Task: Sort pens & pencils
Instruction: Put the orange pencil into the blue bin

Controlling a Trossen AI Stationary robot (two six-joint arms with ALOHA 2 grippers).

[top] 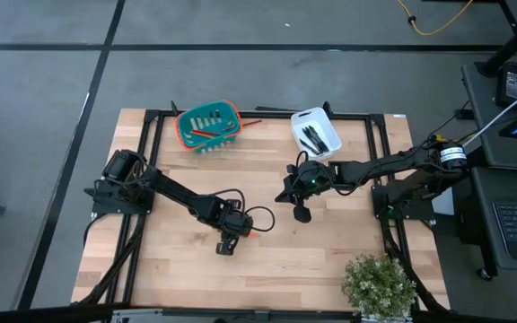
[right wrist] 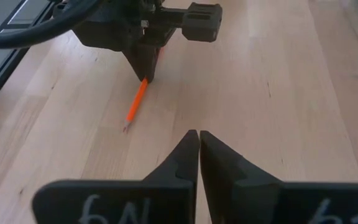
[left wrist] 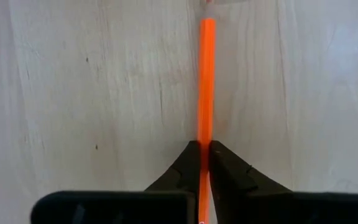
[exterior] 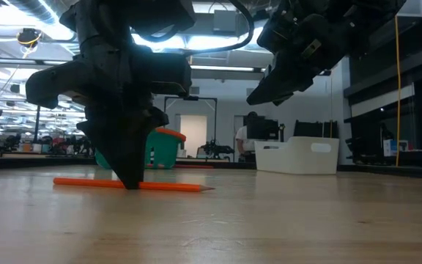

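Observation:
One orange pencil (exterior: 174, 187) lies flat on the wooden table near its middle. My left gripper (top: 230, 235) stands over it, fingers pointing down, shut on the pencil (left wrist: 206, 81). My right gripper (right wrist: 199, 134) is shut and empty. It hovers above the table (top: 302, 213), to the right of the pencil, raised well clear in the low view (exterior: 258, 95). More orange and red pencils rest in a teal basket (top: 209, 126). Black pens lie in a white bin (top: 316, 131). My left gripper pinches the orange pencil's shaft near its middle (left wrist: 204, 138) between its two fingers (left wrist: 229, 171). It comes from above, pointing down, with the fingers set across the pencil. The pencil lies level on the table with both ends free (exterior: 79, 182).
The teal basket and the white bin stand side by side at the table's far edge. A potted plant (top: 380, 283) sits at the near right corner. Bare wood (top: 178, 260) surrounds the pencil. A black frame (top: 142, 152) runs along the table's sides.

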